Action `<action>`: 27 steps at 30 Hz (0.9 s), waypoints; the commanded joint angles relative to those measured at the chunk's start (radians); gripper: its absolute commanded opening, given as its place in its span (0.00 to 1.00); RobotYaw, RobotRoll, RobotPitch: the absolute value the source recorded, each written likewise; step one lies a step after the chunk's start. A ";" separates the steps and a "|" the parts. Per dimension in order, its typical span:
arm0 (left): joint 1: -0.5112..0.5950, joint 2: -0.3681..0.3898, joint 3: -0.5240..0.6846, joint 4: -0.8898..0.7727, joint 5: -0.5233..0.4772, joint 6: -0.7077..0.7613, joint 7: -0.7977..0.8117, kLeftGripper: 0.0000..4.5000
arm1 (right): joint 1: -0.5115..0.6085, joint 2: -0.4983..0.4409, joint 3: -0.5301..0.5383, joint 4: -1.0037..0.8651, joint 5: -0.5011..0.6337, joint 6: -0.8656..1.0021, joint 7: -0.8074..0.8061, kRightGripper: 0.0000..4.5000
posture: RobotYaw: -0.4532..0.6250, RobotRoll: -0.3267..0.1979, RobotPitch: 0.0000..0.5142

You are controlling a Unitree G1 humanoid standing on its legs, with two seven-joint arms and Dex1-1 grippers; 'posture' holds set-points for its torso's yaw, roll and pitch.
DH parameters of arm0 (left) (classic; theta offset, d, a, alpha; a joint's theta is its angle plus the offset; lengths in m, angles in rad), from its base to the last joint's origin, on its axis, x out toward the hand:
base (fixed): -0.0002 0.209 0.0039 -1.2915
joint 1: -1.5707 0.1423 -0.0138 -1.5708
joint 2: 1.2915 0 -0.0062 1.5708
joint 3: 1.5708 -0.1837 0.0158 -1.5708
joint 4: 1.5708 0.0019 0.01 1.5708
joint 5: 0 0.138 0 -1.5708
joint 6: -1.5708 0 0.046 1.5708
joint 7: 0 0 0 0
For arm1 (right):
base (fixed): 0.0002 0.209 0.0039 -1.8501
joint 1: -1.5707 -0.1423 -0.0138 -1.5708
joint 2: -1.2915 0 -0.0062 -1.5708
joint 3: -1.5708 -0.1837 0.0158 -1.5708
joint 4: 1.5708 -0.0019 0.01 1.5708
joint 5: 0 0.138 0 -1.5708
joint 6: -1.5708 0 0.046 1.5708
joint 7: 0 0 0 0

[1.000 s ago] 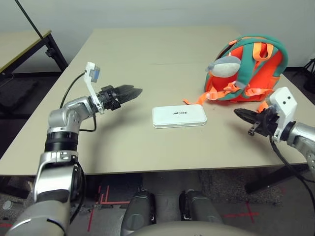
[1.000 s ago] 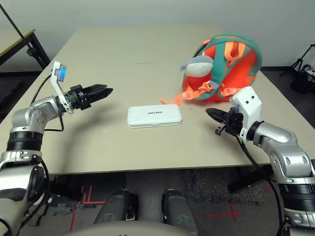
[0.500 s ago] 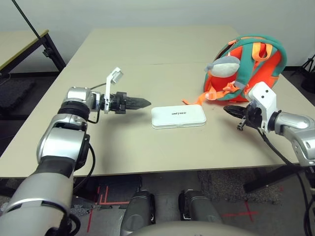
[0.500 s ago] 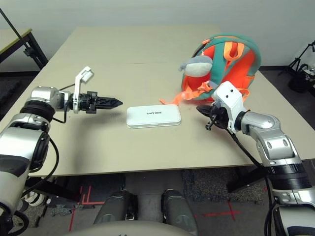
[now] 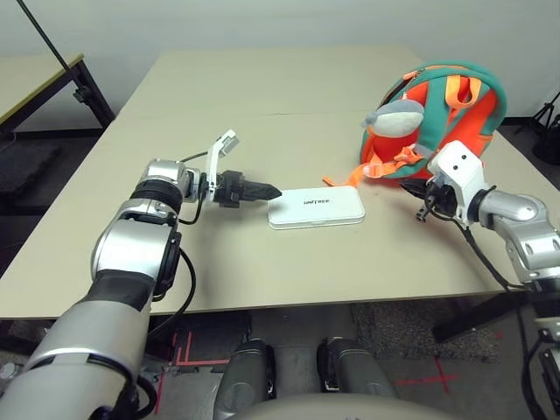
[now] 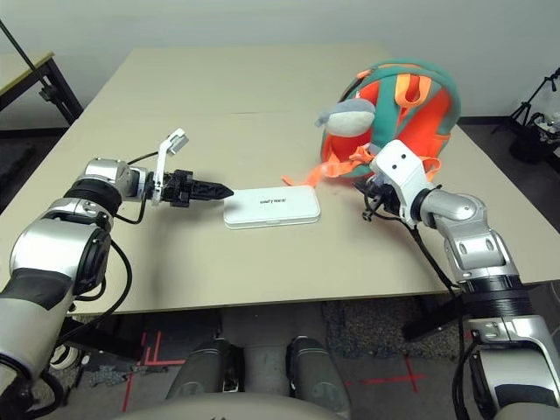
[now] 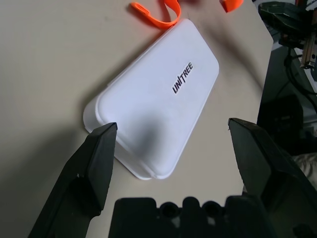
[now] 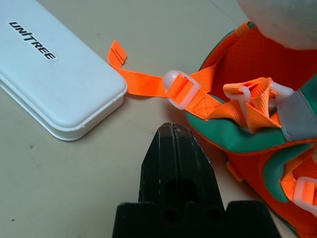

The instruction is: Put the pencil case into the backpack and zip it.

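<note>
The pencil case (image 5: 317, 206) is observed lying flat on the counter (image 5: 262, 105), lid and lettering up, near the centre of the head view, untouched and unmoved against the earlier frames. What has changed is the approach: the left claw (image 5: 262, 189), formerly raised and well out at nine o'clock of the case, has been lowered and brought in until its tips stand just beside the case's short end. In the left wrist view its fingers (image 7: 96, 163) are seen spread wide, the near end of the case lying between them without contact. The right claw (image 5: 423, 194), shut with its fingers (image 8: 173, 163) pressed together and holding nothing, has been moved slightly closer to the foot of the backpack (image 5: 442, 114), which stands at about two o'clock of the case with the grey plush charm (image 5: 398, 116) on its front and an orange webbing strap (image 8: 148, 82) trailing to the case's far corner. It is judged that the grasp is being set up but not made; the case remains outside the backpack, and whether the zip is open cannot be told. Count: one pencil case, one backpack, one charm, two claws.
</note>
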 commanded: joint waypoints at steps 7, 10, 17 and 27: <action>0.072 0.020 0.018 -0.012 0.041 -0.006 -0.010 1.00 | 0.003 0.044 0.011 -0.011 -0.023 -0.004 -0.031 0.01 | 0.45 0.62 0.08; 0.082 0.021 0.022 -0.017 0.044 -0.003 -0.009 1.00 | 0.002 0.050 0.011 -0.013 -0.026 -0.005 -0.037 0.01 | 0.46 0.62 0.09; 0.106 0.005 0.038 -0.025 0.038 -0.012 0.013 1.00 | 0.015 0.046 0.024 0.014 -0.075 -0.033 -0.064 0.01 | 0.45 0.62 0.10; 0.133 -0.022 0.065 -0.041 0.033 0.003 0.037 1.00 | 0.001 0.069 0.090 0.115 -0.227 -0.154 -0.141 0.01 | 0.45 0.62 0.11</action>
